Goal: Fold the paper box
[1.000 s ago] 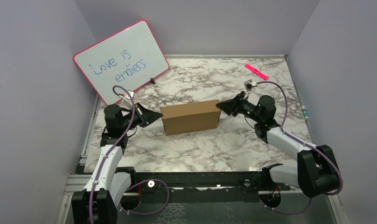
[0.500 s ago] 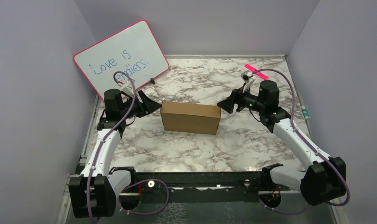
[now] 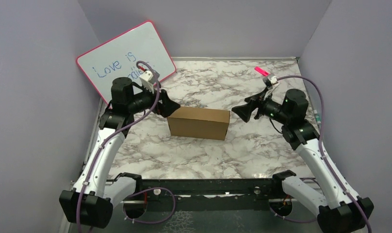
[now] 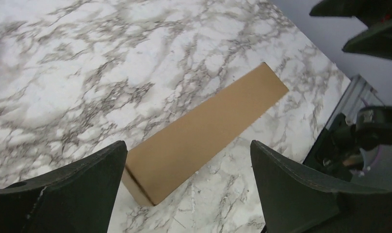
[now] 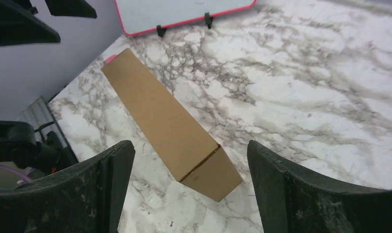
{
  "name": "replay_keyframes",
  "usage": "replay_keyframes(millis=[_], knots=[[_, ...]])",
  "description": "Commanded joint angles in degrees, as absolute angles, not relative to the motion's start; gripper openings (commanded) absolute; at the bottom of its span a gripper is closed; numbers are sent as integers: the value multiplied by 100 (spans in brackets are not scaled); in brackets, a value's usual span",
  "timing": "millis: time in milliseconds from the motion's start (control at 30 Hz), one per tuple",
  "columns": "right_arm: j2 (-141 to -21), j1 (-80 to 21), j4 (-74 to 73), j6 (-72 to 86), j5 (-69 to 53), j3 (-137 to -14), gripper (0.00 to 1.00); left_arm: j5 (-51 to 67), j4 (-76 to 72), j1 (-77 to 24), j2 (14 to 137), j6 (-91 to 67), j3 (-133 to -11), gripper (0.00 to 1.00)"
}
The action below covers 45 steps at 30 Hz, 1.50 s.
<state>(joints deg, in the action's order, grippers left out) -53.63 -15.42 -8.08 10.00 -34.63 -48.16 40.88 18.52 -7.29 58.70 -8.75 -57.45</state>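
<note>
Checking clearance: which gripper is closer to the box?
The left gripper: from above its tips meet the left end of the paper box; the right gripper stands clear of the right end.

Pale lavender walls close the space in on three sides, from nine o'clock round to three. The table is white marble veined with grey, evenly lit. A pink-framed whiteboard leans in the ten o'clock corner, and a pink marker lies at one o'clock.
</note>
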Motion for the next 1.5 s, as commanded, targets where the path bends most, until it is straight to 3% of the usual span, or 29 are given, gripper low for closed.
replay_keyframes(millis=[0, 367, 567, 1100, 1233, 1467], knots=[[-4560, -1573, -1058, 903, -2649, -4796, 93, 4290, 2118, -1529, 5913, 664, -6086, 99], [-3046, -1578, -1178, 499, -1760, -4272, 95, 3908, 3316, -2898, 6930, 3435, -6920, 99], [-2623, -1579, -1188, 431, -1523, -3975, 95, 3681, 3543, -3151, 7349, 4574, -7010, 99], [-2266, -1578, -1068, 414, -1559, -3728, 95, 3695, 4422, -3417, 8537, 5096, -7563, 92], [-2233, -1573, -1044, 413, -1580, -3711, 95, 3498, 4422, -3460, 8826, 5052, -7717, 83], [-2143, -1580, -1018, 396, -1548, -3668, 95, 2527, 4124, -3741, 8881, 4808, -7935, 53]])
